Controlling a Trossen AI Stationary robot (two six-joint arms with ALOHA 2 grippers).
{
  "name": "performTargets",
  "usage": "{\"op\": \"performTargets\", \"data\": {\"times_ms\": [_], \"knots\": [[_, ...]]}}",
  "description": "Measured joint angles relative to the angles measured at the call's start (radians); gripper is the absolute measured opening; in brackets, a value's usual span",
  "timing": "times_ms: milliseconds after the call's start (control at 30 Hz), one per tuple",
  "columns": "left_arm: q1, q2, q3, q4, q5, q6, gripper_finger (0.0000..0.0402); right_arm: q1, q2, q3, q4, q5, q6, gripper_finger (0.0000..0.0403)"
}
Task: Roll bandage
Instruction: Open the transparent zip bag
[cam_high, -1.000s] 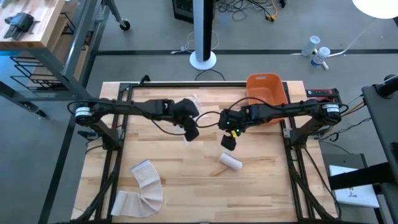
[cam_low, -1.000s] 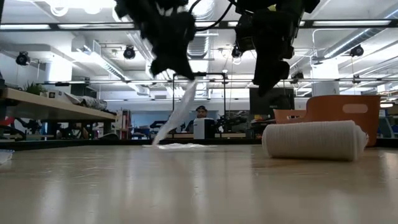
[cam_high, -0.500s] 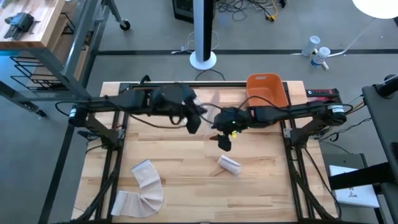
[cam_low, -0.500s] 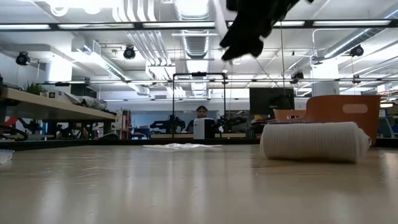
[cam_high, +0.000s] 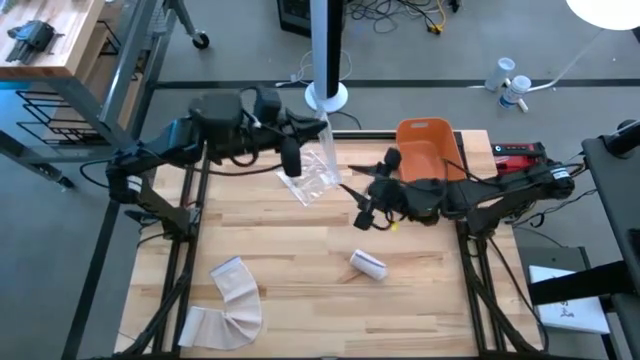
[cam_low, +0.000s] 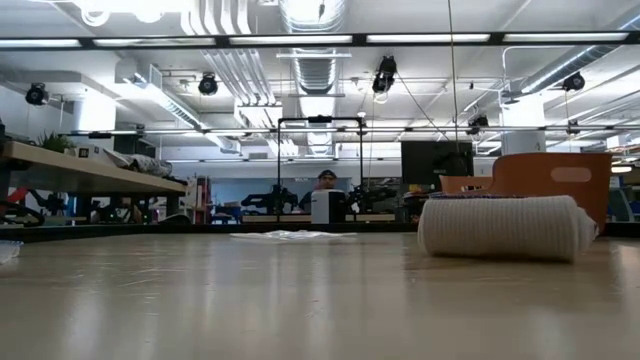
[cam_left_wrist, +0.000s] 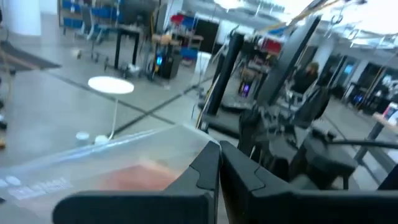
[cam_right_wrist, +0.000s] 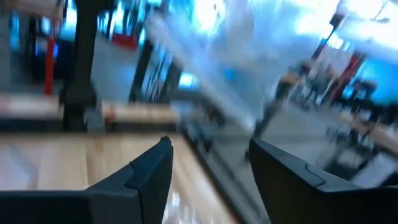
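White elastic bandage, rolled into a short cylinder (cam_high: 369, 264), lying on its side on the wooden counter (cam_high: 300, 260), right of centre. No legible writing. Left hand (cam_high: 292, 160), raised near the far edge, pinching a clear plastic bag (cam_high: 315, 172). Right hand (cam_high: 362, 212) over mid-counter, fingers spread.

No legible text, label, brand, number or sign can be made out in any view. Faint pale marks are seen on the clear plastic bag (cam_left_wrist: 93, 168) in the left wrist view, but they are too blurred to be read.
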Motion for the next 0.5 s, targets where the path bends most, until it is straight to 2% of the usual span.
{"op": "performTargets", "data": {"times_ms": [167,367,433,500], "knots": [[0.000,0.001,0.033,0.050,0.001,0.041,0.0000,0.008,0.093,0.077,0.190,0.117,-0.076,0.0204],[0.000,0.000,0.045,0.062,0.011,0.075,0.0000,0.005,0.216,0.238,0.214,0.144,-0.125,0.0207],[0.000,0.000,0.039,0.067,0.011,0.075,0.0000,0.000,0.268,0.303,0.215,0.216,-0.117,0.0207],[0.000,0.000,0.033,0.061,0.011,0.072,0.0000,-0.006,0.308,0.364,0.215,0.337,-0.118,0.0205]]}}
